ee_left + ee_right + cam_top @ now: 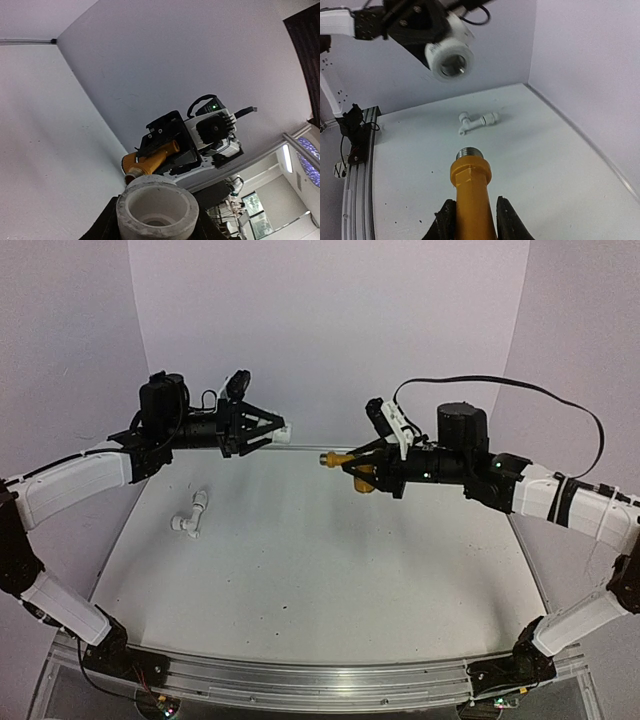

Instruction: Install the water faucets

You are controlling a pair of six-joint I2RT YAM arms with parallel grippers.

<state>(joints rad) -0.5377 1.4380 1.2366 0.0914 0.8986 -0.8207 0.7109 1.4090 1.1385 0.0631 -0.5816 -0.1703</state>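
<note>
While the right gripper (472,222) clamped the yellow-gold faucet (470,185) by its body, silvery threaded end forward, the left gripper (268,432) gripped a stubby white fitting (451,61) — facing it, apart, in mid-air. The white faucet (190,515) lay on the table (330,570).

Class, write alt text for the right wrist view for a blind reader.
A yellow faucet, clamped in the right gripper, points its silvery threaded end toward a white pipe fitting held aloft by the left gripper. A white faucet lies on the table below.
</note>
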